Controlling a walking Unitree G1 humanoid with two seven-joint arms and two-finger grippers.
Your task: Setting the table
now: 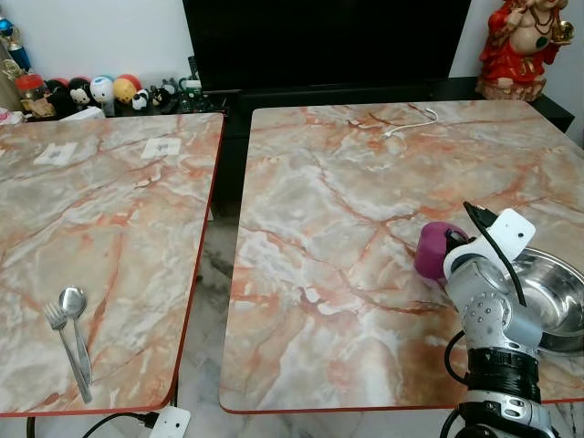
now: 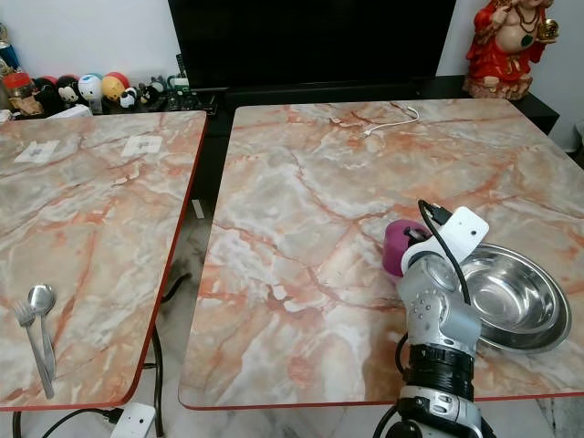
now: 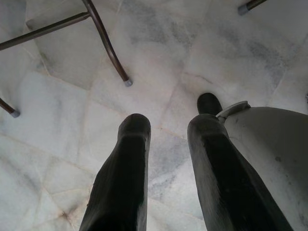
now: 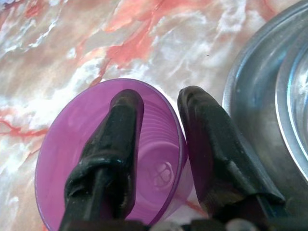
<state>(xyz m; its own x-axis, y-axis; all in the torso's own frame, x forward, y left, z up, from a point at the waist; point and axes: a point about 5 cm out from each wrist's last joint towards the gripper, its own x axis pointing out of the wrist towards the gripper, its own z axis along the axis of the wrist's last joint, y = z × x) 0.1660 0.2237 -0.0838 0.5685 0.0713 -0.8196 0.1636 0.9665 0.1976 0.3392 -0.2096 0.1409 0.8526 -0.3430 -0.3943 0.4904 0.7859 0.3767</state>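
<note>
The right gripper has its fingers straddling the rim of the purple cup, not yet pinching its wall, near the middle of the desk just beside the steel bowl. A thin-wall pinch could slip, tipping the cup against the bowl.

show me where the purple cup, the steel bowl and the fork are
purple cup [image 4: 62, 144], right wrist view, inner wall
steel bowl [image 2: 511, 301], right eye view, inside of the basin
fork [image 1: 62, 339], left eye view, handle just below the tines
</note>
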